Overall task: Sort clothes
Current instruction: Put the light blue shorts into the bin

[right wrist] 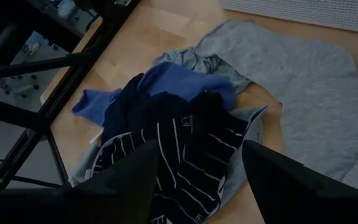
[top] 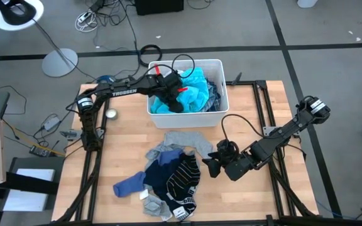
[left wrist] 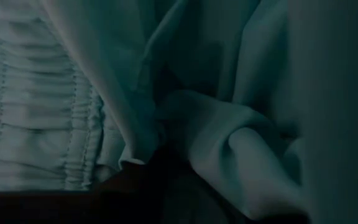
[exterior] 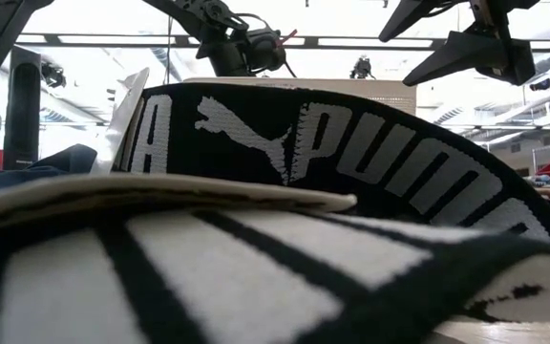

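- "TROSSEN" in white letters along the dark left arm (top: 123, 91), readable in the high view.
- "PUMA" in big white block letters plus a leaping-cat logo on a black knit waistband (exterior: 351, 158), filling the low view; black-and-white striped ribbed knit just below it.
- White rectangular plastic bin (top: 217, 65) at the table's far middle, rounded corners, smooth walls.
- Turquoise top (top: 193, 91) crumpled inside the bin, thin smooth fabric in soft folds, a shirred elastic panel showing in the left wrist view; darker blue cloth at the bin's right side.
- Left gripper (top: 171, 94) down in the bin, right on the turquoise top; jaws part open, nothing clamped, red accents on the body.
- Right gripper (top: 210, 164) well above the light wooden table (top: 244, 113), just beside the pile's right edge; fingers (right wrist: 284, 180) parted, empty.
- Pile of clothes on the table in front of the bin: soft grey jersey t-shirt (top: 187, 139) lying flat nearest the bin.
- Blue sock (top: 129, 186) sticking out at the pile's left, thick knit.
- Dark navy piece (right wrist: 160, 109) bunched in the middle of the pile.
- Black garment with thin white stripes (top: 184, 179) on top, nearest the right gripper.
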### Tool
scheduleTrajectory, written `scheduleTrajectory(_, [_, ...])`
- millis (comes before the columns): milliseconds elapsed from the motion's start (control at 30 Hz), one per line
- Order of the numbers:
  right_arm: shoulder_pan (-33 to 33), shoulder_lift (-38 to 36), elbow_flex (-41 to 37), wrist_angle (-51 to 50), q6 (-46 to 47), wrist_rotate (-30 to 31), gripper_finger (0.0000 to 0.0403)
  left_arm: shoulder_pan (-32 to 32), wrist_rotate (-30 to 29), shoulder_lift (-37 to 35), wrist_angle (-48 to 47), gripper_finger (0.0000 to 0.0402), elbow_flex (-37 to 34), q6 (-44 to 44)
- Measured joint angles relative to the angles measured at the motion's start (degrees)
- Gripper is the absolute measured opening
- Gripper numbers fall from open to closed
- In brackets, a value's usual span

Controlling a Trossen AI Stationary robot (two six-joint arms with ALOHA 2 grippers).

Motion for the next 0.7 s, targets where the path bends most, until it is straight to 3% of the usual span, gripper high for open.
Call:
scheduleTrajectory(300, [0.0,0.0,0.0,-0.1,-1.5,0.0,0.0236,-0.5,3.3,-3.5,-0.8,0.0173,2.6,3.1])
scheduleTrajectory(533, [-1.9,0.0,0.0,1.8,-7.0,0.2,0.0236,-0.5,2.4,-12.8,-0.5,0.0173,6.9,3.2])
scheduleTrajectory(700, [-4.8,0.0,0.0,7.2,-16.4,-1.4,0.0236,-2.0,2.0,-20.2,-1.9,0.0173,7.2,0.7])
